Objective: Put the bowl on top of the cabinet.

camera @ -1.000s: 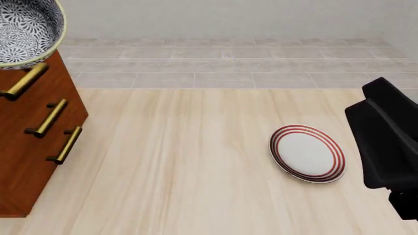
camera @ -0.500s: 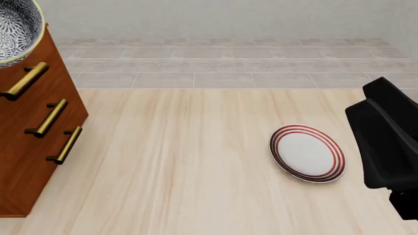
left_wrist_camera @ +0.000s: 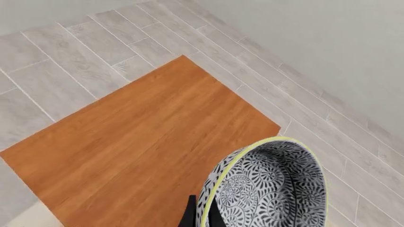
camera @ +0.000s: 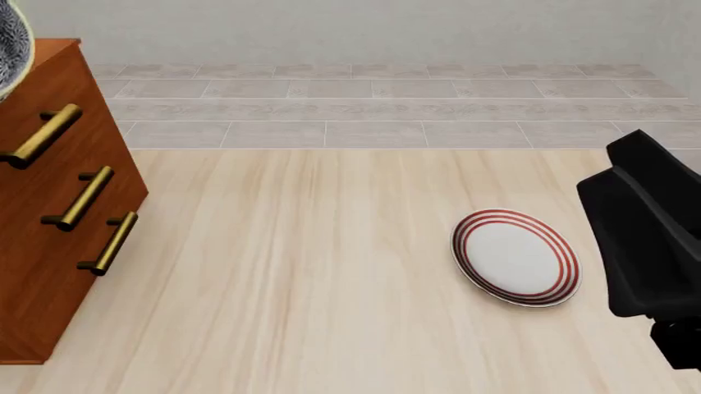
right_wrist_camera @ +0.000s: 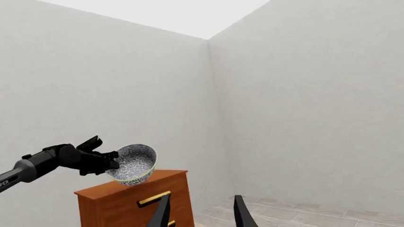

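One bowl (left_wrist_camera: pixel 271 189) clamped in left fingers (left_wrist_camera: pixel 200 215) above one cabinet (left_wrist_camera: pixel 139 146); right fingers (right_wrist_camera: pixel 241 213) apart.

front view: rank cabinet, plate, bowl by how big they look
1. cabinet, largest, though cut off by the left edge.
2. plate.
3. bowl, only a sliver shows at the top-left corner, so its apparent size says little about its real one.

white letter fragments on the left arm (right_wrist_camera: pixel 25 171), too cut off to read
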### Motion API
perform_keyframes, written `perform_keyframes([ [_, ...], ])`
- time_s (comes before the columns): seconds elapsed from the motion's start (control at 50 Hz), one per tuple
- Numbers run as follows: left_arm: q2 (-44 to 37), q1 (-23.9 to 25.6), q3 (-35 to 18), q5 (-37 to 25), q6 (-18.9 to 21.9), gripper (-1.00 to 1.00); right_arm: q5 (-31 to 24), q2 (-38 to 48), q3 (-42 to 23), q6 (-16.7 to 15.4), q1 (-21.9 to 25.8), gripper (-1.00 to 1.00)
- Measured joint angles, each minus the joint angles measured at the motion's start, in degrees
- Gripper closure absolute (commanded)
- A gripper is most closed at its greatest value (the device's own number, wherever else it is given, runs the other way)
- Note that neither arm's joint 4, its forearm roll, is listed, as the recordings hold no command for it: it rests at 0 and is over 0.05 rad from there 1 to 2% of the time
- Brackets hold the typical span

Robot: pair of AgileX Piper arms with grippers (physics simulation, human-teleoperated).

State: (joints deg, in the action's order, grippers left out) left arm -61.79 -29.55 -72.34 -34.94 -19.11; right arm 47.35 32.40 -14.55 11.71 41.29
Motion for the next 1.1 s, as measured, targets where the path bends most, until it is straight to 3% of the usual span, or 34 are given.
perform_keyframes([
  [1.1,-0.4,-9.8,4.0,5.6,0.0,1.0,-0.4,-0.4,0.0,-0.3,0.2,-1.0],
])
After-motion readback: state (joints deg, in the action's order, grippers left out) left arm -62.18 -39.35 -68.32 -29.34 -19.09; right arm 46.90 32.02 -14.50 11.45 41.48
